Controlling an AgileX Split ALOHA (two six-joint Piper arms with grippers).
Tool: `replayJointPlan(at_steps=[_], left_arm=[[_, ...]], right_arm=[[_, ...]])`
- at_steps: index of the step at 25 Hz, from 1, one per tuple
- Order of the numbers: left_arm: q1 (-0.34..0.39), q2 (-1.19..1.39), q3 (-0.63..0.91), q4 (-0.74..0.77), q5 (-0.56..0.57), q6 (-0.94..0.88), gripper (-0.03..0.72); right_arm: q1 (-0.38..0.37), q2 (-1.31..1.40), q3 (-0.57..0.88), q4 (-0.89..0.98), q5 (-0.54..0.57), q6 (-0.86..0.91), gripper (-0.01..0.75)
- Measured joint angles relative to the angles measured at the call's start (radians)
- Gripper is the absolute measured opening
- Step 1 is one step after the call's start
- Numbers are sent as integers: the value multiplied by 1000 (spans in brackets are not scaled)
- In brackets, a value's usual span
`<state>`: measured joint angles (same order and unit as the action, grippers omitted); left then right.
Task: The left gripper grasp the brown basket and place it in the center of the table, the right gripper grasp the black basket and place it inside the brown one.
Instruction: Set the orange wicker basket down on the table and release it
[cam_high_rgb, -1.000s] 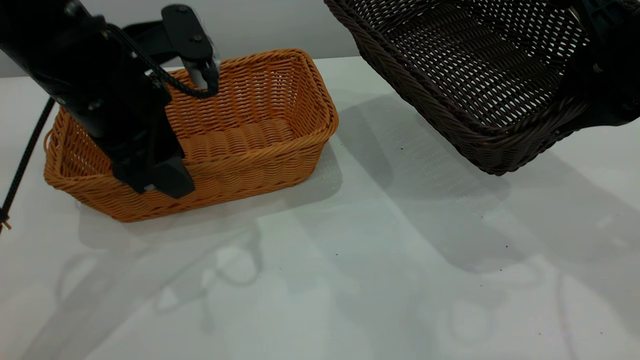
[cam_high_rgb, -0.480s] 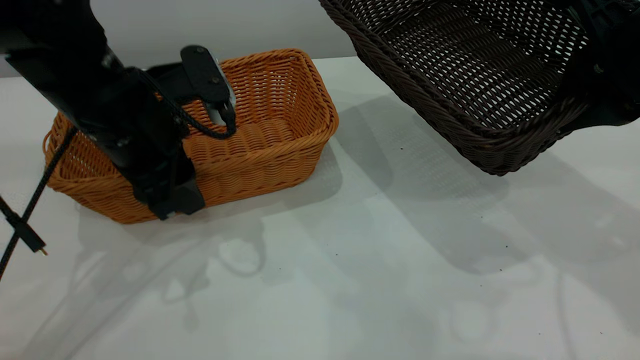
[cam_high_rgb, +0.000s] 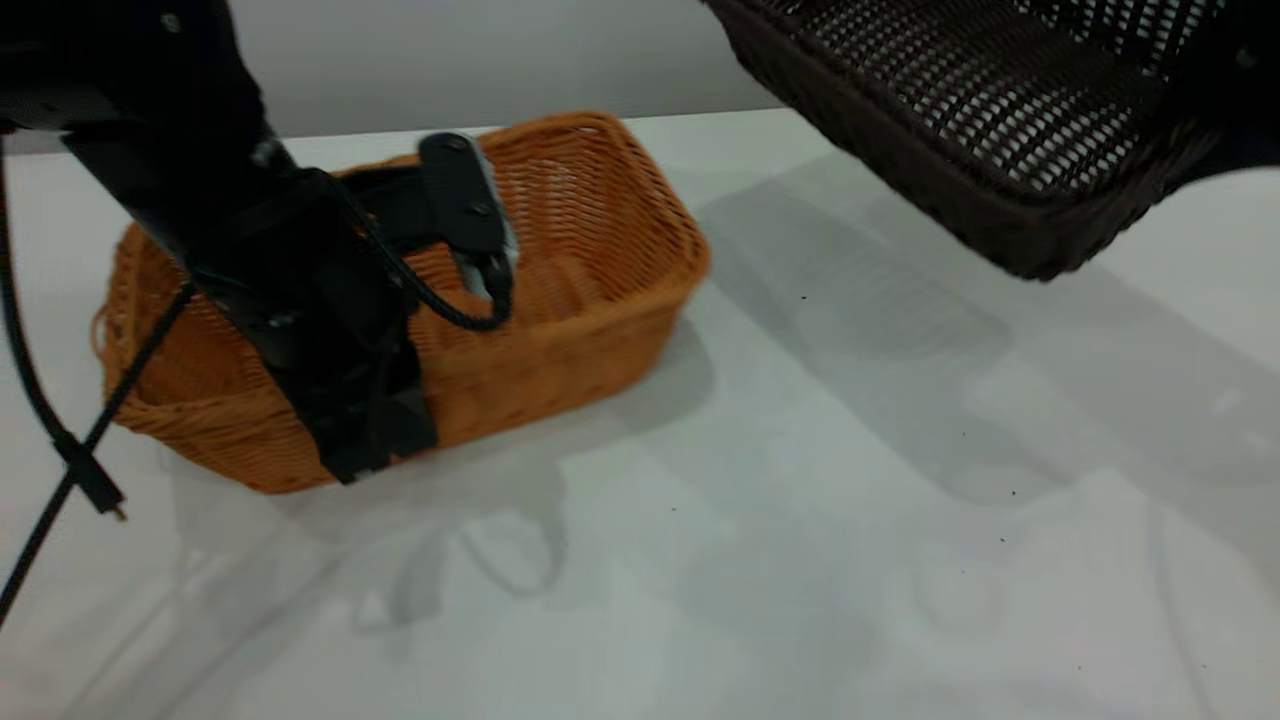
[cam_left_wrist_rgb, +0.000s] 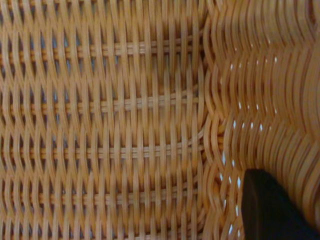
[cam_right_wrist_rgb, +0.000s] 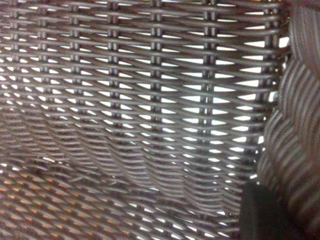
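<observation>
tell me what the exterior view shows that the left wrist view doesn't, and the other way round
Only the exterior view shows the whole scene: the left gripper clamped over the near wall of the brown basket, the white table, and the black basket held up in the air at the right, clear of the table. The right gripper itself is partly in frame there. Only the left wrist view shows the orange weave close up, with light coming through small gaps, and one dark fingertip against it. Both share the brown basket and part of the left gripper.
</observation>
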<state>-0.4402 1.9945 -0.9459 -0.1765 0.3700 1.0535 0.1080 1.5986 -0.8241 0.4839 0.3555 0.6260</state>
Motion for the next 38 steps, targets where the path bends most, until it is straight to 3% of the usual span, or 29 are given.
replayJointPlan(at_steps=[17, 30, 33, 38], left_arm=[[-250, 1, 1, -1, 60, 25, 99], [-261, 1, 0, -54, 42, 19, 99], [-261, 1, -1, -60, 54, 19, 157], [-261, -3, -1, -64, 53, 6, 367]], right_arm=[[0, 0, -33, -2, 37, -41, 123], [0, 0, -32, -1, 52, -49, 123], [0, 0, -32, -1, 53, -49, 123], [0, 0, -32, 0, 53, -53, 123]])
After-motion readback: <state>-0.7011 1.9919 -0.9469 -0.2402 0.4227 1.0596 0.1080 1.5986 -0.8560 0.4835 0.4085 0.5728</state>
